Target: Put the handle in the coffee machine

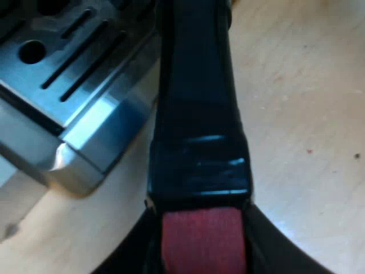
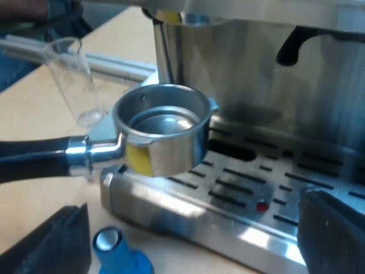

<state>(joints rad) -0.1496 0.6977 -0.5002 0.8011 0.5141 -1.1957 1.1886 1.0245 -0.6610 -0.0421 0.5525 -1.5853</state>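
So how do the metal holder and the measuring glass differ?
The shiny metal holder with dark handle is wide, opaque and hangs over the machine's drip tray; the clear measuring glass is tall, narrow and stands on the wooden table. Both are upright and look empty.

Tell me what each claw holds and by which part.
Left claw grips the metal holder by its dark handle, at the red end. Right claw is open, holding nothing.

Light wooden table: espresso machine, measuring glass, blue tamper standing on it.
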